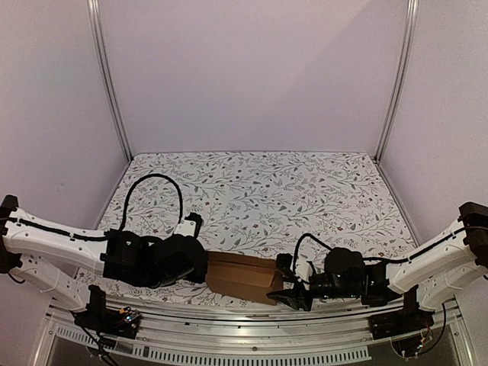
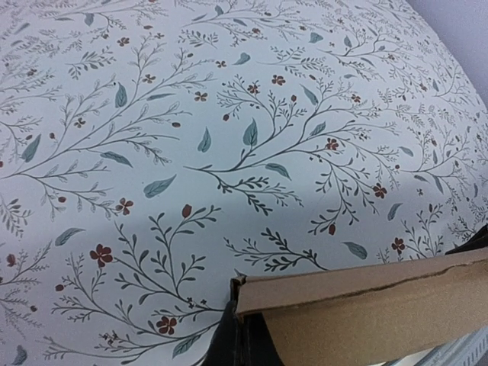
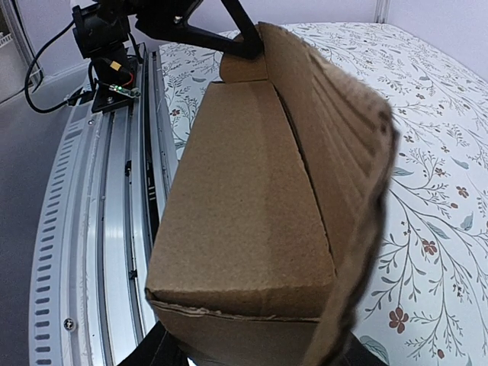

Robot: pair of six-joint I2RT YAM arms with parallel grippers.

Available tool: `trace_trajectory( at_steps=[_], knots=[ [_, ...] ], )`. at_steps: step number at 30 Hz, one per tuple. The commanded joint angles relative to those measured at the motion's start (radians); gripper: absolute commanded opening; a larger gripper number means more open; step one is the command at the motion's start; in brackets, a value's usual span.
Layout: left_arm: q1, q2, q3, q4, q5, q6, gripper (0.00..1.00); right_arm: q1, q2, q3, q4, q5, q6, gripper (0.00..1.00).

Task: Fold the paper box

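Scene: two robot arms reach inward over a table (image 1: 267, 183) covered in a floral cloth, and meet at a small brown box.
Task object: the paper box (image 1: 240, 276) sits at the near edge of the table between the two arms, just beside the metal rail (image 3: 91, 229). It is already an oblong box.
Open part: one long flap (image 3: 343, 152) stands up along the side facing the table – not yet folded down.
Left claw: the left gripper (image 1: 197, 259) is at the box's left end. One dark finger (image 2: 232, 339) shows right against the cardboard edge, but I cannot tell whether the claw is clamped or only touching.
Right claw: the right gripper (image 1: 290, 284) straddles the box's right end with its jaws spread wide, and appears to be gripping the box.
Step in hand: judging by the shape, this is the closing stage – the body is formed and the last flap remains.
Next move calls for: one claw holding the box steady while the other pushes the flap over and tucks it in.
Hard to make out: the right fingertips are cut off at the bottom of the wrist view, the left wrist view shows only a strip of cardboard, and the box's inside and any tabs are hidden.
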Motion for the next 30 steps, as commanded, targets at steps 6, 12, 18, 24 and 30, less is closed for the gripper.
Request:
trace_trajectory(
  at_steps=[6, 12, 18, 24, 30],
  knots=[
    [-0.105, 0.087, -0.098, -0.107, 0.193, -0.072, 0.00, 0.001, -0.020, 0.003, -0.015, 0.119, 0.008, 0.26],
    [-0.117, 0.079, -0.099, -0.174, 0.159, -0.083, 0.00, 0.006, -0.026, 0.006, -0.028, 0.123, 0.013, 0.26],
    [-0.133, 0.066, -0.118, -0.194, 0.149, -0.108, 0.00, 0.012, -0.031, 0.013, -0.041, 0.129, 0.012, 0.26],
    [-0.171, 0.080, -0.133, -0.221, 0.114, -0.153, 0.00, 0.018, -0.027, 0.018, -0.040, 0.130, 0.012, 0.26],
    [-0.214, 0.123, -0.116, -0.252, 0.098, -0.179, 0.00, 0.027, -0.028, 0.018, -0.043, 0.139, 0.014, 0.26]
  ],
)
